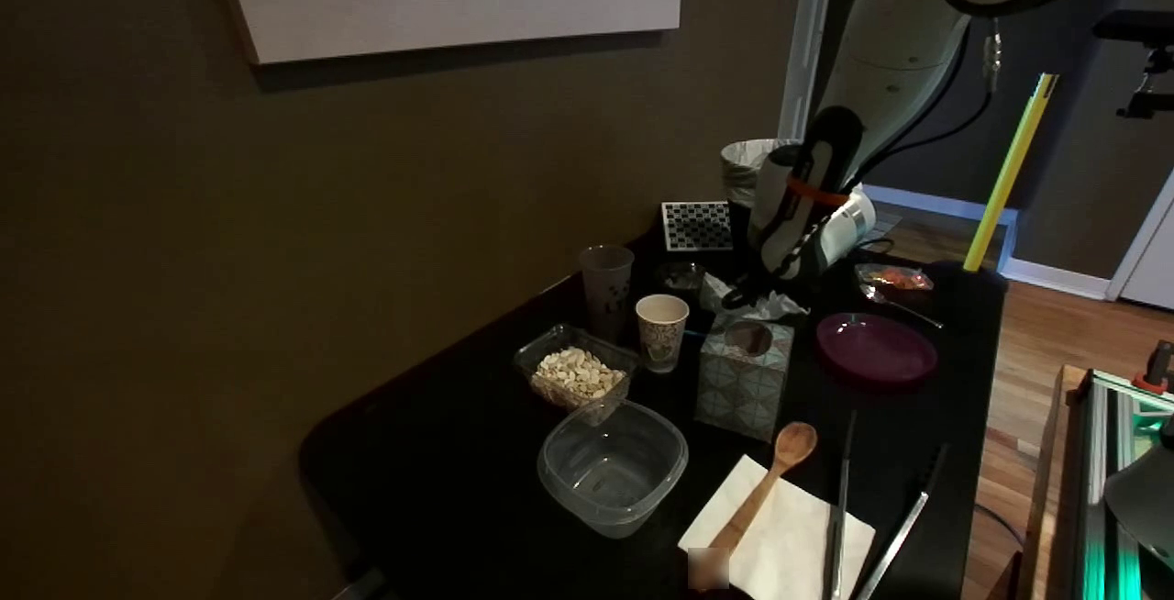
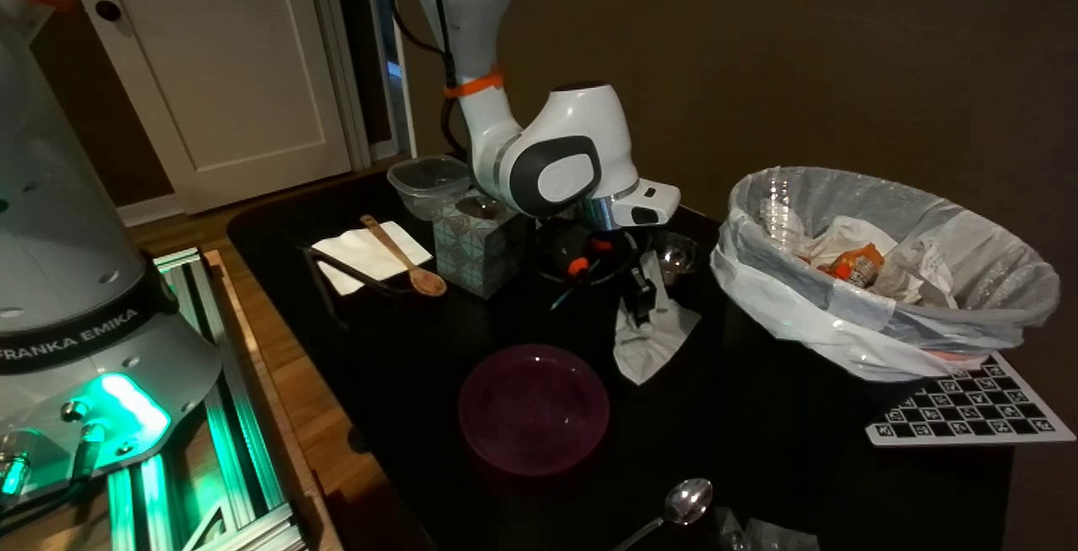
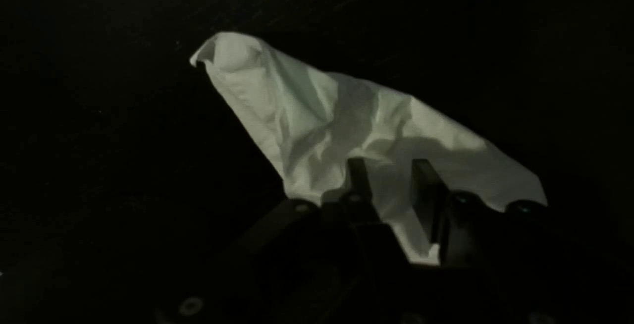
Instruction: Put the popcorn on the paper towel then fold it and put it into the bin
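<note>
Most of the stuff is carried by a black worktop (image 2: 758, 425). Biggest container by far: a round bin lined with a whitish plastic bag (image 2: 796, 315), loaded with crumpled paper (image 2: 916, 271) and an orange wrapper (image 2: 857, 264). Next down, a cube-shaped cardboard box with a grey-blue geometric print (image 1: 741, 389) is parked near a large square clear plastic tub (image 1: 567, 490), whose floor can be seen right through the sides. Just beside that tub, a pale beige heap of popcorn (image 1: 576, 372) is held in a smaller square clear plastic tub (image 1: 545, 350). Then come a clear plastic cup (image 1: 605, 279) and a white printed paper cup (image 1: 662, 329); what's in them can't really be made out.

The thin cream-white rectangular paper towel (image 1: 789, 545) is laid flat with a brown wooden spoon (image 1: 758, 500) across it. Both it and the popcorn are set well apart from the black two-fingered hand (image 3: 388, 161).

Under the hand, a crumpled white paper sheet (image 3: 346, 121) is spread. The fingers are parted about a third of the way, sheet visible through the gap. Nothing seems gripped; whether the sheet is touched can't be told.
</note>
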{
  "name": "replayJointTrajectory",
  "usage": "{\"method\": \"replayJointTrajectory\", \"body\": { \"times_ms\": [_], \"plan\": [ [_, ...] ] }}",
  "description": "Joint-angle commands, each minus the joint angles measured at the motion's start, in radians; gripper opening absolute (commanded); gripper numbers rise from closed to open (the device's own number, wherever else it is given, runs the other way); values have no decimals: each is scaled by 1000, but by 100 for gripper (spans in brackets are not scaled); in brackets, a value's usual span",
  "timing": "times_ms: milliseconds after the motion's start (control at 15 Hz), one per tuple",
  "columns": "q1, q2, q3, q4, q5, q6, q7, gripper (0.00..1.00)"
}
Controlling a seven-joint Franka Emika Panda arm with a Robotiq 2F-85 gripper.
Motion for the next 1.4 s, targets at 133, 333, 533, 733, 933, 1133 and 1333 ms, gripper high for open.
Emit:
{"method": "replayJointTrajectory", "body": {
  "times_ms": [133,333,533,733,933,1133,1333],
  "plan": [
    [19,54,-27,42,21,6,-6,77],
    [22,68,-30,49,24,6,-2,98],
    [20,85,-29,54,30,10,1,100],
    [18,101,-26,55,37,14,4,100],
    [17,113,-25,59,45,16,7,100],
    [14,113,-22,62,54,14,6,73],
    [11,113,-18,64,57,13,5,61]
  ]
}}
